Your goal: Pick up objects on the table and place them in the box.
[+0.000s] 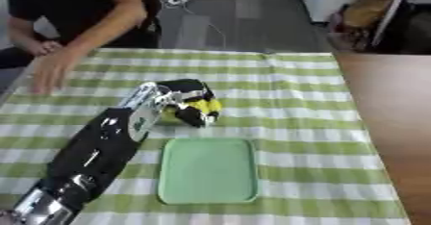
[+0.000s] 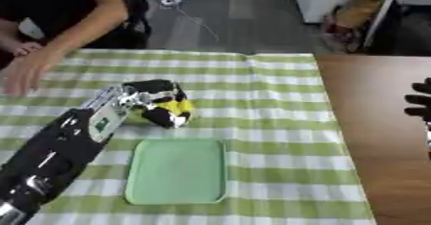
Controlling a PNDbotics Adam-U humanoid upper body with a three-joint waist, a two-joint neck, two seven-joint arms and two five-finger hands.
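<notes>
**Fingers curled round a yellow object beyond the green tray**

Fingers (image 1: 195,109) of the left hand (image 1: 187,101) were curled round a small yellow object (image 1: 208,106), of which only a patch of yellow showed between the black digits; its shape could not be made out. At the far left edge a person's bare hand (image 1: 52,70) lay flat on the green-and-white checked tablecloth (image 1: 303,99), apart from the robot's hand and from the object.

The black left arm (image 1: 93,156) with silver joints came in from the lower left corner and slanted up toward the middle of the cloth. Its hand was just beyond the far edge of the container, with the yellow object in its grip there; whether it touched the cloth could not be told.

A shallow light-green rectangular tray with rounded corners (image 1: 207,197) lay flat on the cloth, nearer the camera than the hand, with nothing in it.

Right of the cloth ran the bare brown wooden tabletop (image 2: 379,137). At the right edge of the right eye view the right hand (image 2: 418,101) showed only as dark fingers, spread and relaxed, holding nothing, well apart from tray and object.
</notes>
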